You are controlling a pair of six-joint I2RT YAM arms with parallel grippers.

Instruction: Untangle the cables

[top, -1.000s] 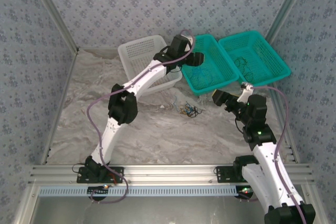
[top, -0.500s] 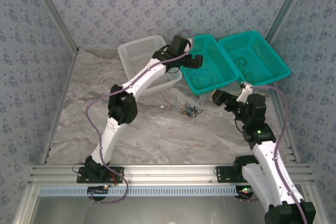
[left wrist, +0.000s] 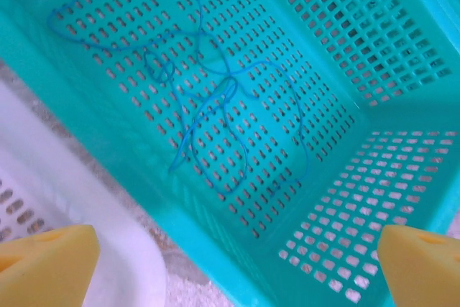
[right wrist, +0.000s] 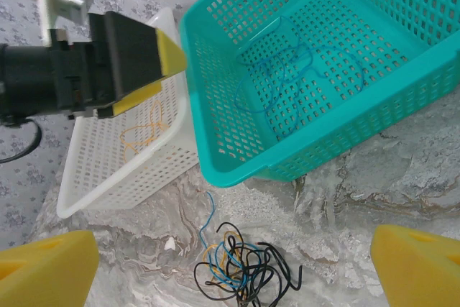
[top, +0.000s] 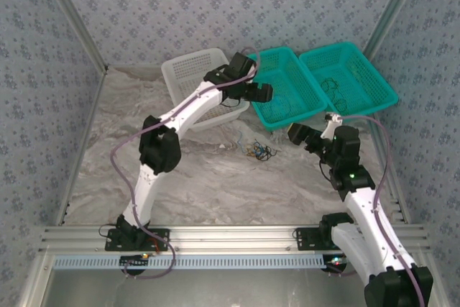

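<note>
Now we see the cables [top: 260, 152] clumped on the table [top: 201, 177], just before the left teal basket [top: 295, 116]. Our left gripper [top: 260, 93] hangs over that basket's edge, jaws wide apart. Our right gripper [top: 297, 134], also spread, hovers near the clump.

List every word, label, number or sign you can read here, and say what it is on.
None readable: the white basket, the left teal basket, the right teal basket and the cables carry no print; the wallpaper shows only a flower pattern.
</note>
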